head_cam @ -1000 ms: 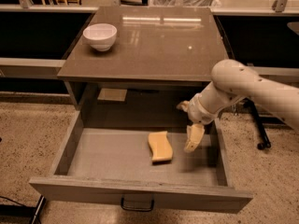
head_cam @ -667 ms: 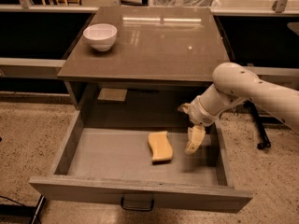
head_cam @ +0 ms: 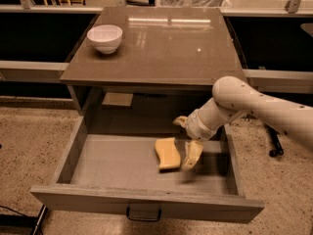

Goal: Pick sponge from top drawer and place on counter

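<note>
Sponge [head_cam: 167, 153] lies flat on the drawer [head_cam: 117, 163] bottom, a little toward 3 o'clock of centre, long axis running about 12 to 6. Gripper [head_cam: 187, 143] is down inside the drawer, fingers spread and holding nothing; the lower finger [head_cam: 192, 154] hangs just beside the sponge's 3 o'clock edge, contact uncertain. Sponge sits at 9 o'clock from that finger. Judgement: the grasp must shift toward 9 o'clock to straddle the short axis. Counter [head_cam: 166, 48] carries a bowl [head_cam: 104, 37] at 10 o'clock.

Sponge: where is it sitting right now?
In the camera view the sponge lies on the bottom of the open top drawer, a little right of centre, with the gripper close on its right.
</note>
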Tool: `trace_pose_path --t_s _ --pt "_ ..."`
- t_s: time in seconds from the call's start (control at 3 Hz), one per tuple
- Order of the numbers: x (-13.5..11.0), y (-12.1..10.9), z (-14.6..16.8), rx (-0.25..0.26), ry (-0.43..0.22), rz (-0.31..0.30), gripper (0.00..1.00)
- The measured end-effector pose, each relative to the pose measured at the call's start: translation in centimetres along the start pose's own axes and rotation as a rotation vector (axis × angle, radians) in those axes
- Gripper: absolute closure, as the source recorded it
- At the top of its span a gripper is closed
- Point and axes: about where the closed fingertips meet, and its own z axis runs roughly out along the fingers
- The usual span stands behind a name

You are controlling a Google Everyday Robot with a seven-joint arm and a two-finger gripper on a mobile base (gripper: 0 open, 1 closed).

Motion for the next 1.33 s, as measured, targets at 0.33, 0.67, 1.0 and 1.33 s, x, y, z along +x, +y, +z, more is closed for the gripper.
trace_pose_path --t_s 0.33,0.67,1.0,1.33 --pt "-2.3 1.1 3.7 -0.048 -0.051 -0.060 0.00" --pt "-3.4 1.8 5.8 -0.077 -0.080 -0.085 0.03" --pt "-3.4 1.8 5.8 -0.078 -0.080 -0.085 0.25" --pt "-3.4 1.8 5.8 -0.078 -0.080 -0.085 0.49"
